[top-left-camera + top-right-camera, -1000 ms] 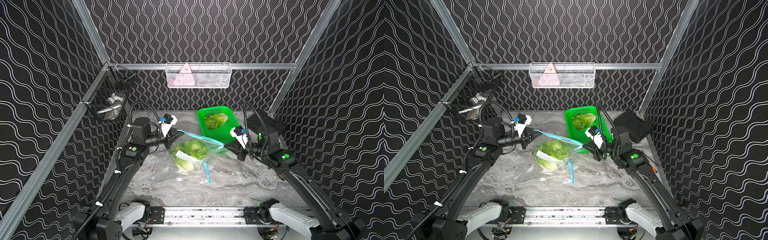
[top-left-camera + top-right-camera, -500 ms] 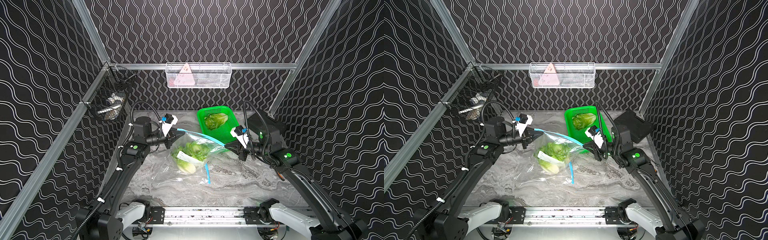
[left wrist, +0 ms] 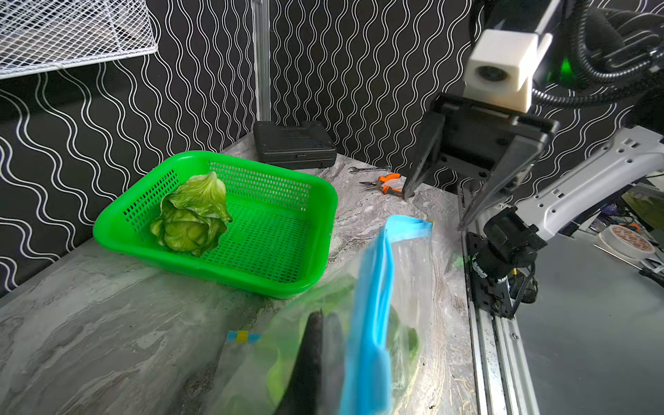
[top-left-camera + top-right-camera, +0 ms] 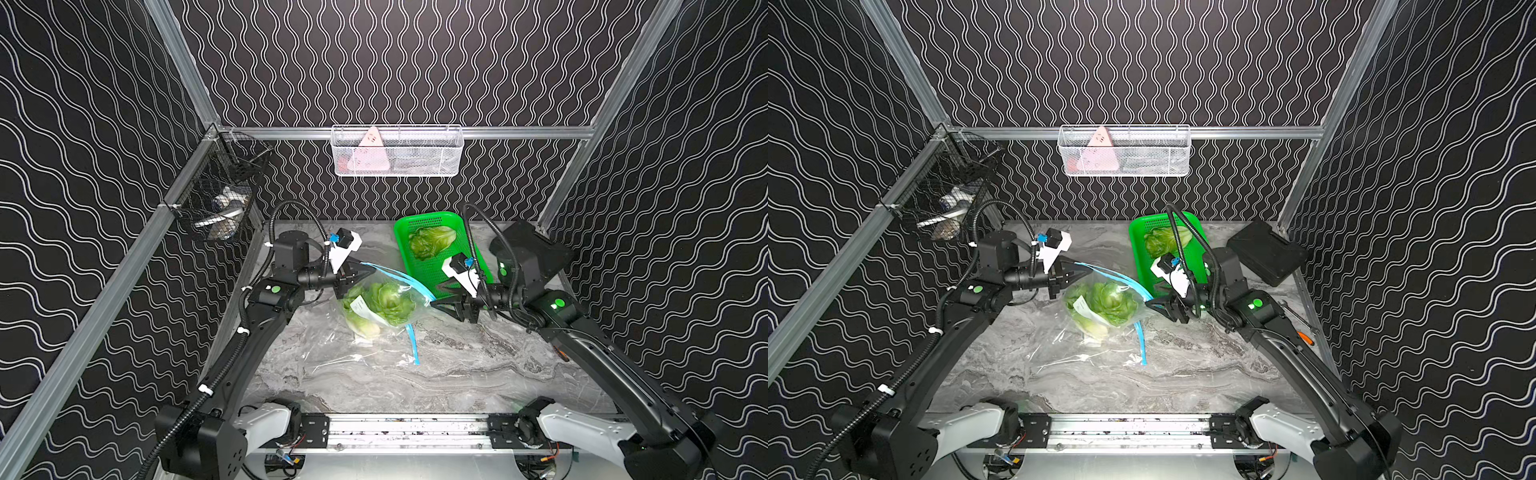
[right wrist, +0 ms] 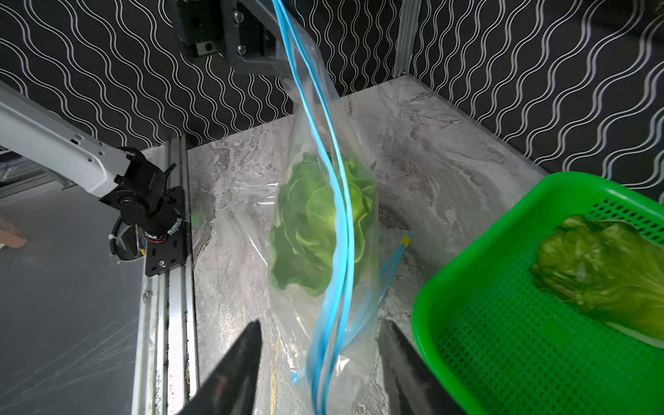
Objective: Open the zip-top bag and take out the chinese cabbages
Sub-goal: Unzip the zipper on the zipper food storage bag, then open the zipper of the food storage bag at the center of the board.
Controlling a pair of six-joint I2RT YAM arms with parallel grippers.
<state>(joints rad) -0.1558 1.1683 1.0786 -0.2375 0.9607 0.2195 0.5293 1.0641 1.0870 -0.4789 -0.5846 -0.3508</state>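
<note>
Top view | cabbages (image 4: 432,245) 3, basket (image 4: 428,216) 1 | left gripper (image 4: 368,274) clamps bag (image 4: 374,345) | right gripper (image 4: 436,296) parted

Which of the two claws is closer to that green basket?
Right. The right gripper hangs open close beside the green basket; the left gripper is farther off, across the zip-top bag, shut on its top edge.

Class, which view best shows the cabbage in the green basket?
The left wrist view: the chinese cabbage sits whole, unobstructed in the green basket. Both top views show it small; the right wrist view cuts it off at the frame edge.
</note>
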